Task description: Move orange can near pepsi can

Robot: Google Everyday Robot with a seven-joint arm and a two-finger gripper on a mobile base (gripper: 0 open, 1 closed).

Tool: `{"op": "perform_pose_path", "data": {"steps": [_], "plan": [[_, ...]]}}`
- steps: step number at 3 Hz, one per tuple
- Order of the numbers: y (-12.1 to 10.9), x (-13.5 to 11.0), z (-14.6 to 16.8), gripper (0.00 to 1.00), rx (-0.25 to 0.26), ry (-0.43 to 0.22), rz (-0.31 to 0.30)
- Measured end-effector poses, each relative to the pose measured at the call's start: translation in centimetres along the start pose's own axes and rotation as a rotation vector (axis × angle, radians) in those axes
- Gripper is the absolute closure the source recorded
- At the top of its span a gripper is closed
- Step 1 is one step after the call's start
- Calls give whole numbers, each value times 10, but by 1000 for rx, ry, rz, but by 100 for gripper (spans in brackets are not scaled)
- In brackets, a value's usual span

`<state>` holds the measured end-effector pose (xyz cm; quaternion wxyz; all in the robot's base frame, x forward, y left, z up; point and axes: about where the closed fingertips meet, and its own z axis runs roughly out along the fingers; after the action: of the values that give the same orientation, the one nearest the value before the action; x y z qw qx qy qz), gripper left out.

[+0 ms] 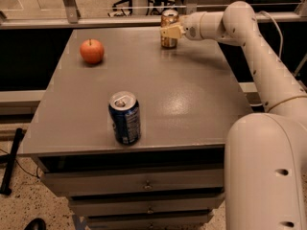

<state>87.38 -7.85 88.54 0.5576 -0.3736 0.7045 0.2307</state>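
Observation:
The orange can [169,19] stands upright at the far edge of the grey table [192,95], right of its middle. My gripper [171,31] is at the can's right side, at mid-height, and a pale part of it crosses in front of the can's lower half. The pepsi can [125,119] stands upright near the table's front edge, left of centre, well away from the orange can and the gripper. My white arm [259,66] reaches in from the right.
A round orange-red apple [91,51] sits at the far left of the table. Drawers [144,183] lie below the table's front edge. A metal railing [96,20] runs behind the table. My white base [266,176] fills the lower right.

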Motion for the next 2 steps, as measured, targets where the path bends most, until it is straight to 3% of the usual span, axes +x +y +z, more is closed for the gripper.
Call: {"op": "perform_pose_path", "data": {"steps": [1, 2], "plan": [[3, 0, -4, 88, -6, -7, 4], [10, -6, -17, 100, -17, -24, -3]]}}
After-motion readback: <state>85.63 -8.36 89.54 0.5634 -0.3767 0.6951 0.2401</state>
